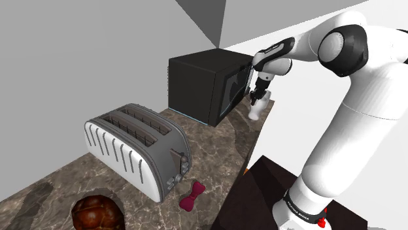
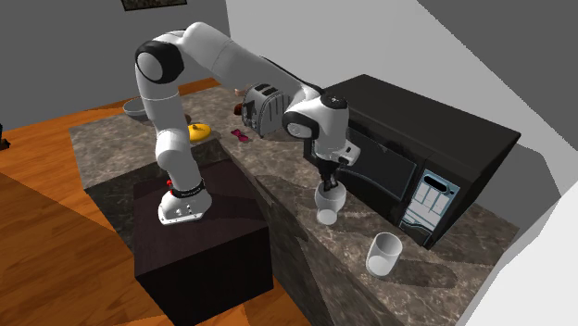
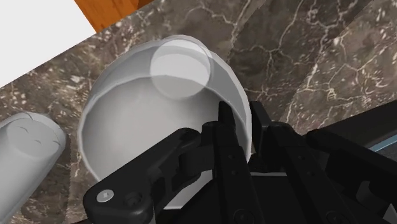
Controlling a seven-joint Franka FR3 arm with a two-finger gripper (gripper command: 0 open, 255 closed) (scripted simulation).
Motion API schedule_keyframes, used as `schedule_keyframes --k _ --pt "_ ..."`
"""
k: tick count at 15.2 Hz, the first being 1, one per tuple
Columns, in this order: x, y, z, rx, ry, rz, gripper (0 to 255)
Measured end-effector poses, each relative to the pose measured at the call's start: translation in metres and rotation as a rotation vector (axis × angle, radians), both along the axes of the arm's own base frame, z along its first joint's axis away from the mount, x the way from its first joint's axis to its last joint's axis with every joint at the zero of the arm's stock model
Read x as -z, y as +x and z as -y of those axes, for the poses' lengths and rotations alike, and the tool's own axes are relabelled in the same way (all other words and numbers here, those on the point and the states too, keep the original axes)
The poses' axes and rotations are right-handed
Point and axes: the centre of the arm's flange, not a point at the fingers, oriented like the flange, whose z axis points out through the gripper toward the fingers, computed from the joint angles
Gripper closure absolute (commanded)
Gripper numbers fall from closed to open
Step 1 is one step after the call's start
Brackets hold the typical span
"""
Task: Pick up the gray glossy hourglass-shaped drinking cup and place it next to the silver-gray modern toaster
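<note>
Gripped the cup (image 3: 153,121) by one wall of its rim only, with the gripper (image 3: 243,124) narrowed onto it. Seemed to risk a slip or swing on the long carry to the toaster (image 1: 137,147), and a knock against the microwave (image 1: 203,85) just behind. Showed pale grey, glossy, waisted, open-mouthed, upright; sat at the front edge of the counter (image 1: 216,147), lifted or resting unclear, well apart from the toaster.

Boxy black microwave (image 1: 196,88) sat on the dark veined marble counter (image 1: 216,153); small maroon bow-shaped thing (image 1: 192,196) lay on it too, round brown lump (image 1: 96,213) nearby; plain white tumbler (image 2: 384,254) stood near the microwave.
</note>
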Motion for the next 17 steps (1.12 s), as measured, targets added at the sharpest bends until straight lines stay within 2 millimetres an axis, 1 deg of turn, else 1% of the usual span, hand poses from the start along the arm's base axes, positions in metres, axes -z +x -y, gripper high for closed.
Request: schedule_keyframes --k 17 --pt "-0.088 0.001 0.000 0.000 0.000 0.000 255"
